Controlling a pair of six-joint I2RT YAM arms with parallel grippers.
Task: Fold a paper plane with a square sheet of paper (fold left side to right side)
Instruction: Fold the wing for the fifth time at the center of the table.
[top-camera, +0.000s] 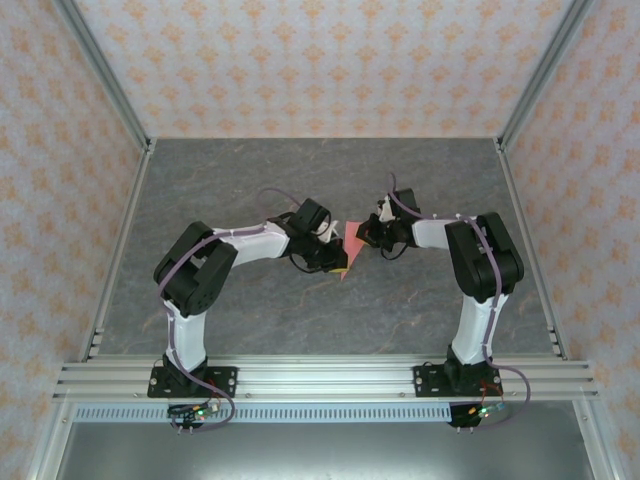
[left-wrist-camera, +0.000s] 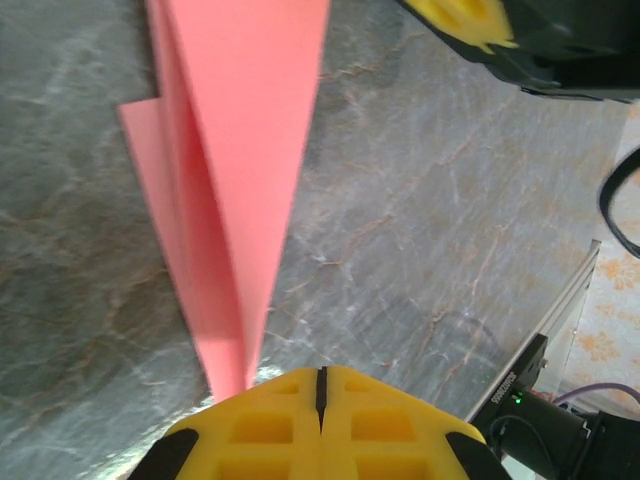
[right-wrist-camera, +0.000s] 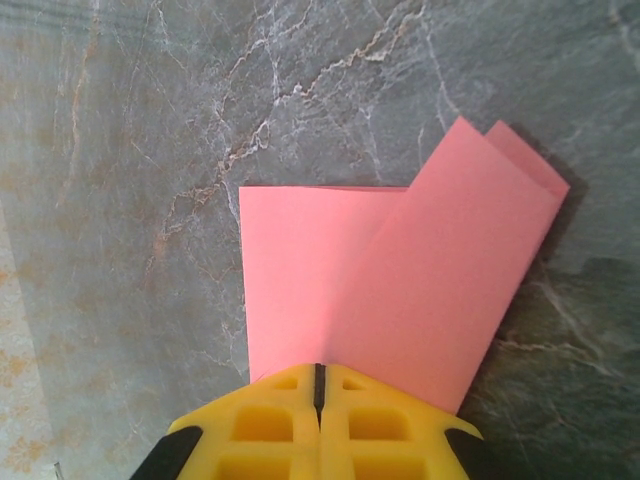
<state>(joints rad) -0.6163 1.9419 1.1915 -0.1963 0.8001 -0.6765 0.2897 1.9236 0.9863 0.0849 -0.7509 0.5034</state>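
**Paper plane (top-camera: 347, 258) sits between 2 clenched claws at mid-counter**

Salmon-pink and already folded into a narrow dart with layered flaps, it lies at the middle of the grey counter (top-camera: 300, 180). From the left claw (left-wrist-camera: 321, 372) its long axis runs straight ahead, with the pointed end at the clenched yellow fingers. The right claw (right-wrist-camera: 318, 368), likewise clenched, meets the wider edge, where 2 overlapping layers fan out ahead of it. Whether either claw pinches the paper or merely presses on it, I cannot tell. Both arms look equally near, so the next crease probably turns on that shared axis.
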